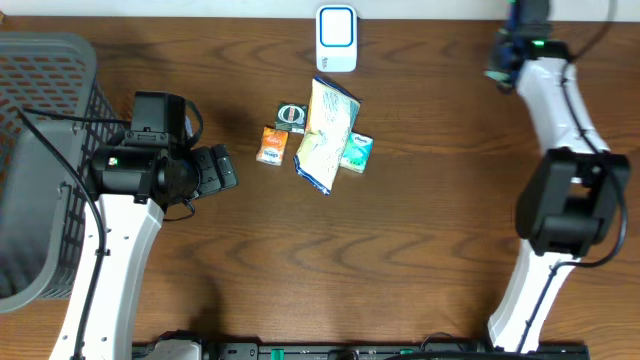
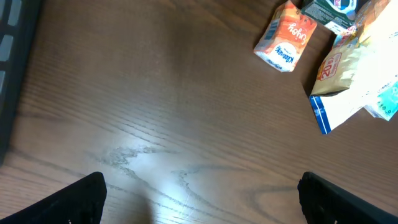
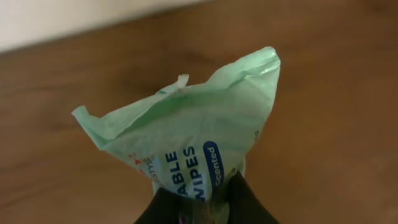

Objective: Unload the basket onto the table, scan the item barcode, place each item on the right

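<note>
**Green wipes packet is pinched at its lower end between the closed fingers of the right gripper.**
The packet's crumpled top is fanned out beyond the fingertips. The left gripper is seen with fingers spread wide and nothing between them. An orange carton lies ahead of them, toward the right finger.

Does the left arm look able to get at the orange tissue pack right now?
Probably yes: the left gripper is open and empty, and only bare table lies between it and the orange tissue pack.
</note>
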